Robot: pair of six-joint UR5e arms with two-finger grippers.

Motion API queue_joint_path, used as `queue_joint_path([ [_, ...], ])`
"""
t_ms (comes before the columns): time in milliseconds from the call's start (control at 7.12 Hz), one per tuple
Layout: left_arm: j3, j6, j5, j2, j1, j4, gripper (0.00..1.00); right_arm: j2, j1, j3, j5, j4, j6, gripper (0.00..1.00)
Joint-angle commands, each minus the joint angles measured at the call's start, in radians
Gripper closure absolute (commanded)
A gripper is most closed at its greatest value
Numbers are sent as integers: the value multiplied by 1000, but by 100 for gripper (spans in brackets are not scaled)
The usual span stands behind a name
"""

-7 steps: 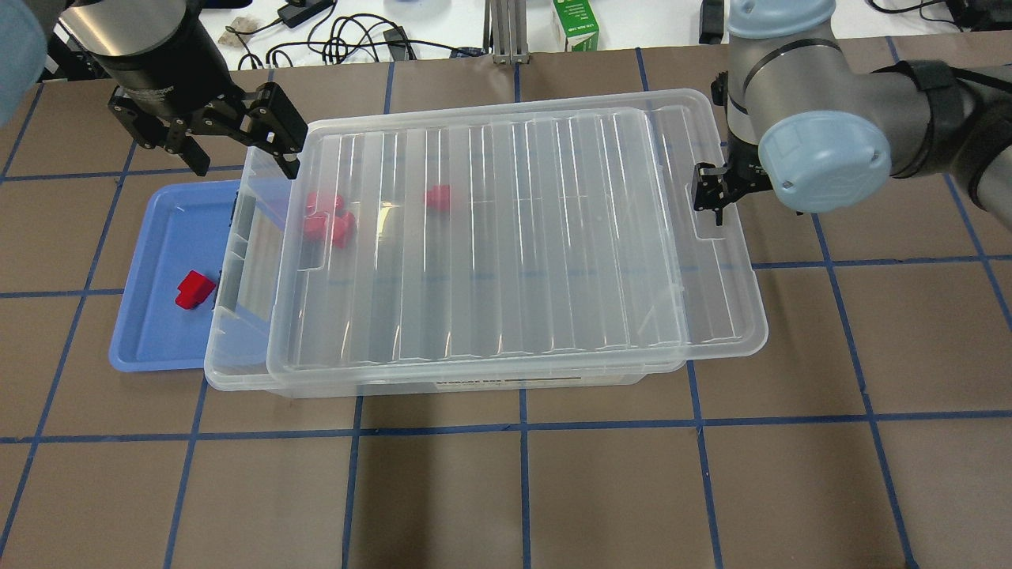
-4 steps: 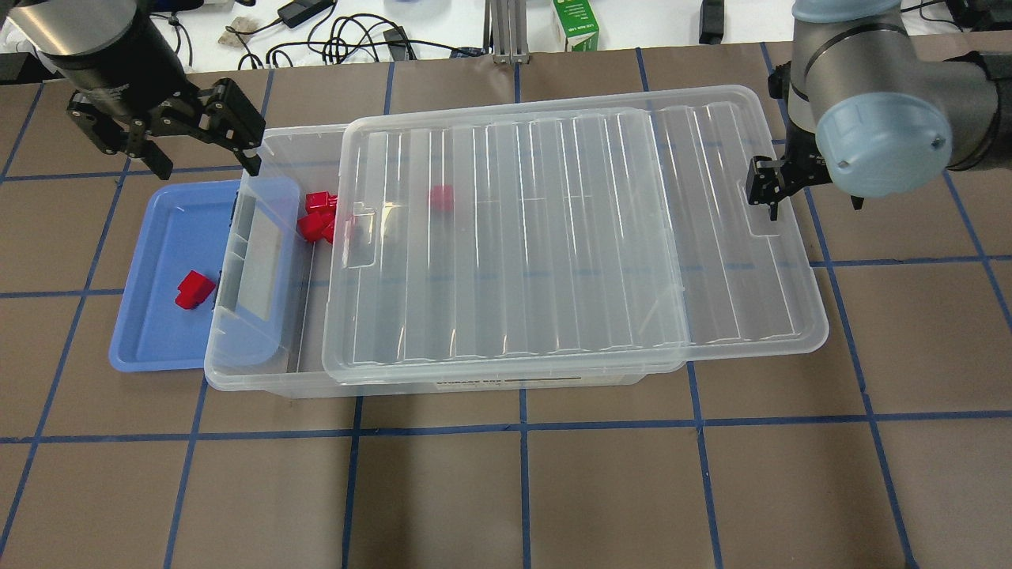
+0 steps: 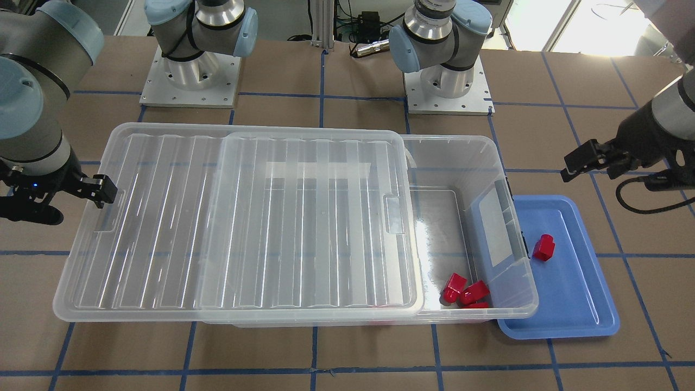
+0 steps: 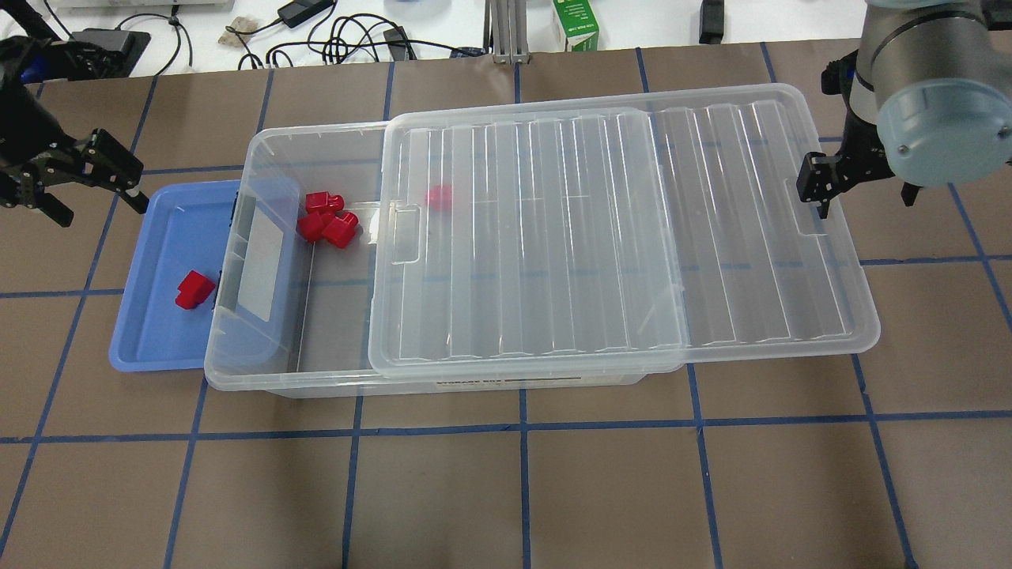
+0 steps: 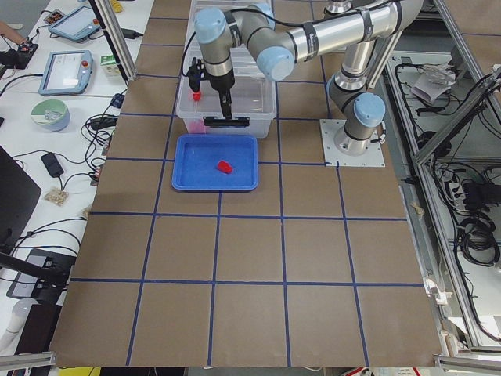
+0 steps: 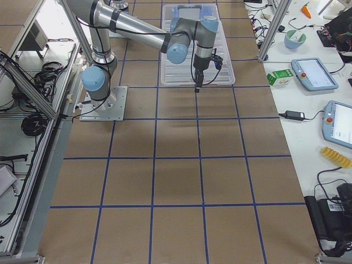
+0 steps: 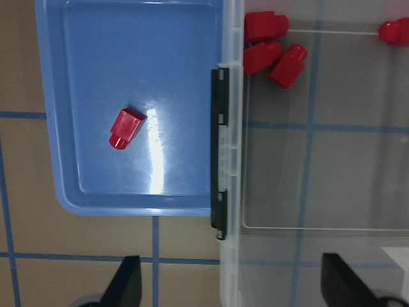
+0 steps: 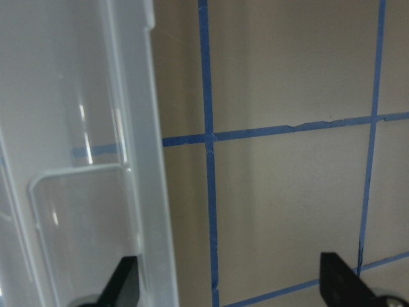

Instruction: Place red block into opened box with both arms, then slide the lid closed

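Note:
One red block (image 4: 194,288) (image 7: 126,127) lies in the blue tray (image 4: 154,340), outside the box. The clear box (image 4: 316,136) has its left end uncovered, and three red blocks (image 4: 328,217) lie there; another shows faintly under the lid. The ribbed lid (image 4: 617,237) (image 3: 244,217) sits shifted right and overhangs the box's right end. My right gripper (image 4: 862,197) (image 8: 230,284) is open, with one finger in the lid's end recess and the other past the lid's edge. My left gripper (image 4: 103,212) (image 7: 233,288) is open and empty, beyond the tray's far left corner.
The blue tray (image 3: 570,304) lies against the box's left end, partly beneath its rim. Cables and a green carton (image 4: 575,24) lie beyond the table's back edge. Both arm bases (image 3: 445,81) stand in front of the box.
The lid has slid right with my right gripper, uncovering the box's left end and the blocks there. My left gripper has drawn away leftward from the box corner.

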Motion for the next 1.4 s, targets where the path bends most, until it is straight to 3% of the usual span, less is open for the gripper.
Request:
queue_joint_path([
  [0,-121,229,10,-71,64,206,0,-4,-2,0,4,3,-3,0],
  [421,-139,508,10,-155,64,257,0,-4,-9,0,2,6,-9,0],
  [842,-259,543,12,-200,65,501,0,-5,-9,-12,4,6,-9,0],
  [982,-271,527,1,-212,61,524,0,-40,1,-17,64,5,7,0],
  [1123,-274,527,-1,-221,56,541,4,-84,4,-29,237,43,38,0],
  [1263,-278,517,-8,-249,56,593,7,-133,20,-60,320,140,99,0],
])
